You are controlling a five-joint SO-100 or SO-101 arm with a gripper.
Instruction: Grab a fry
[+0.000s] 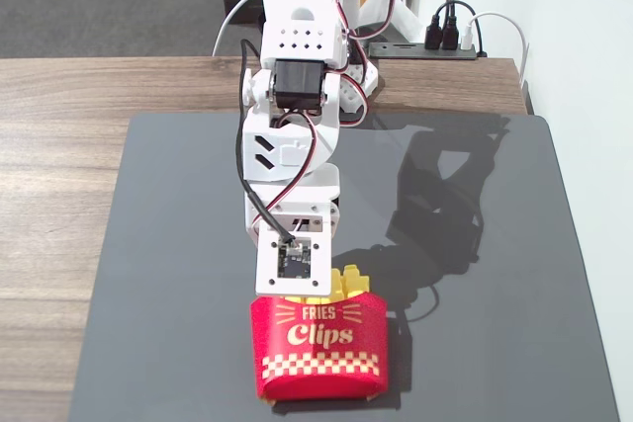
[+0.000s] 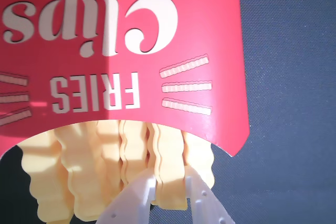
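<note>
A red carton (image 1: 318, 348) printed "FRIES Clips" lies on the dark mat near its front edge, and fills the top of the wrist view (image 2: 131, 51). Several pale yellow fries with wavy edges stick out of it (image 1: 348, 279). In the wrist view my gripper (image 2: 170, 178) enters from the bottom; its two white fingers press on both sides of one fry (image 2: 172, 153) that is still among the others in the carton. In the fixed view the wrist block hides the fingers just behind the carton.
The dark grey mat (image 1: 495, 244) covers most of the wooden table (image 1: 59, 165). The arm's base stands at the back of the table, with a power strip (image 1: 435, 46) and cables behind it. A white wall runs along the right side.
</note>
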